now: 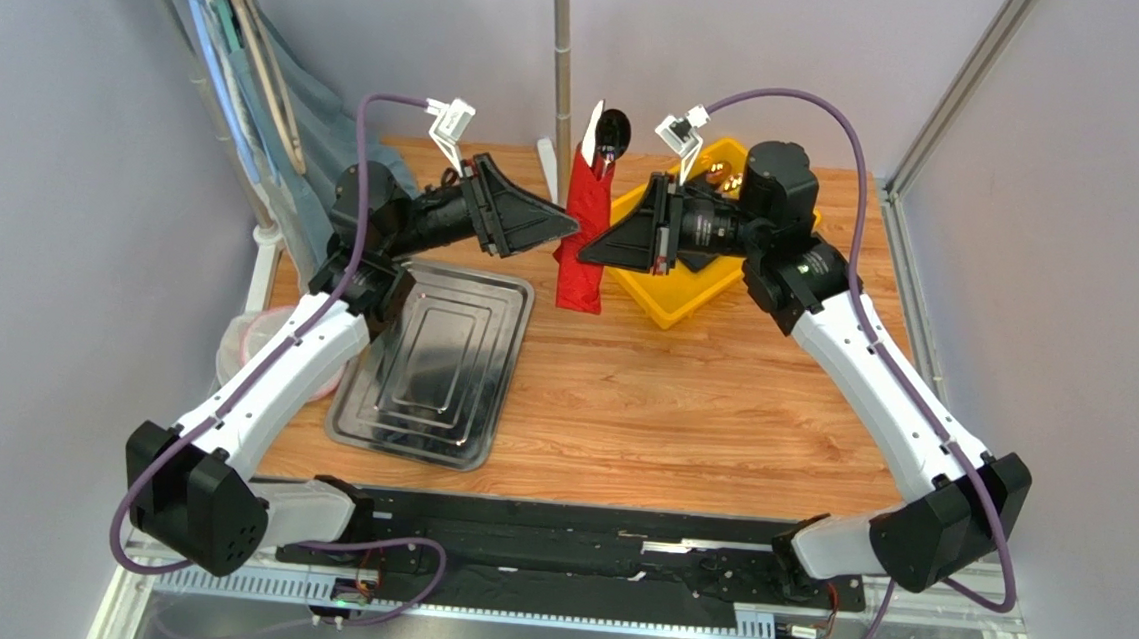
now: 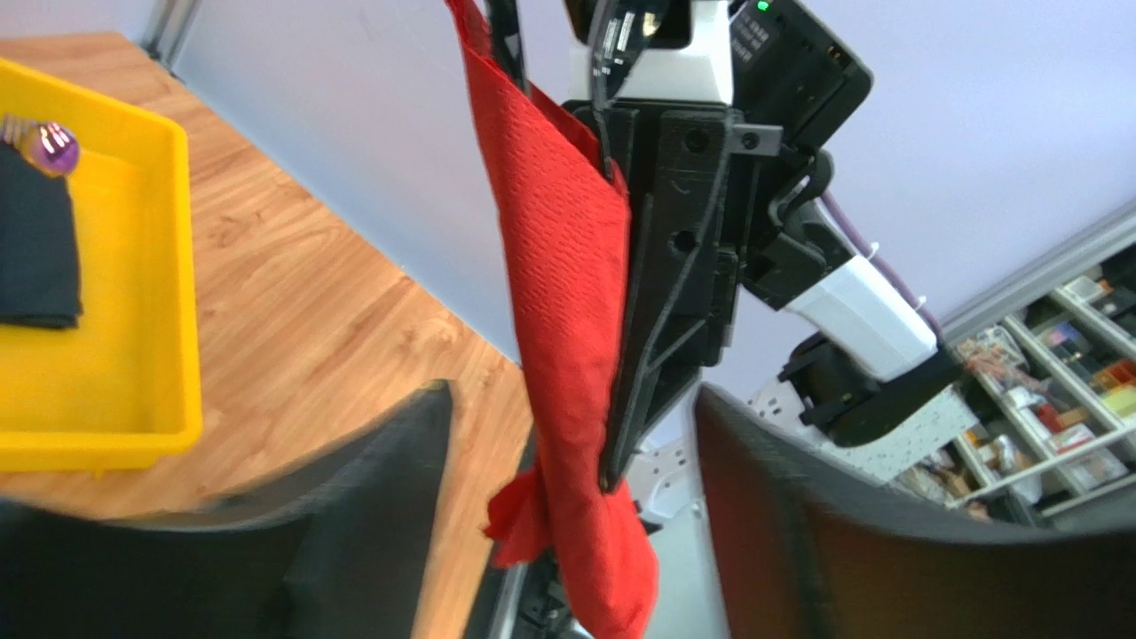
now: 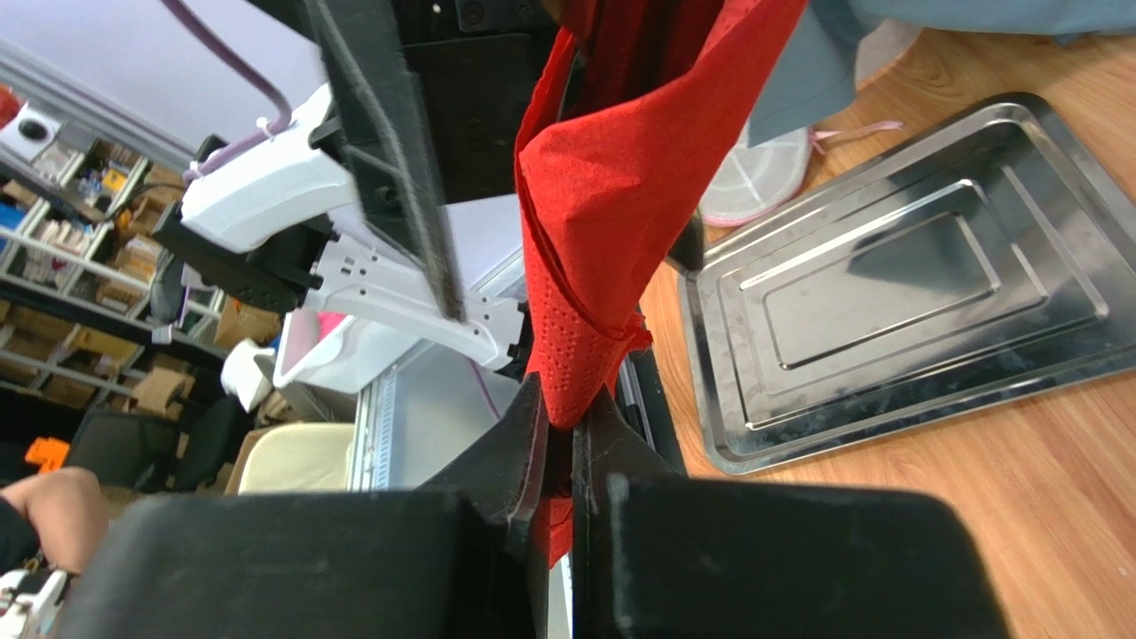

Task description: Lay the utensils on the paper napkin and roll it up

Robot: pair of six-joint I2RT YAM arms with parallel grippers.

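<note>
1. The right gripper (image 3: 560, 424) is pinched tight on the lower part of the paper napkin (image 3: 594, 240). Its two fingers meet through the red paper.
2. The left gripper (image 2: 571, 400) is spread wide. Its fingers stand on either side of the roll with a gap on each side, gripping nothing.
3. The napkin hangs upright in the air between the two wrists, above the far part of the table (image 1: 674, 417) and just beside the yellow bin (image 1: 695, 295). The steel tray (image 1: 438, 356) lies well apart on the left.
4. The napkin is bright red with a fine embossed texture. It is wound into a loose tube with a crumpled corner sticking out near the bottom.
5. The utensils sit inside the tube. Only the round black bowl of the spoon (image 1: 613, 127), a dark stem and a white knife blade beside it show at the top.
6. Handling, as a judgement: the paper is thin, soft and easily torn, while the metal inside is slim, slick and much the heavier. Held upright, the pieces could slide out of the bottom.
7. The best hold is probably mid-roll, squeezing through the paper onto the handles, not the loose corner.
</note>
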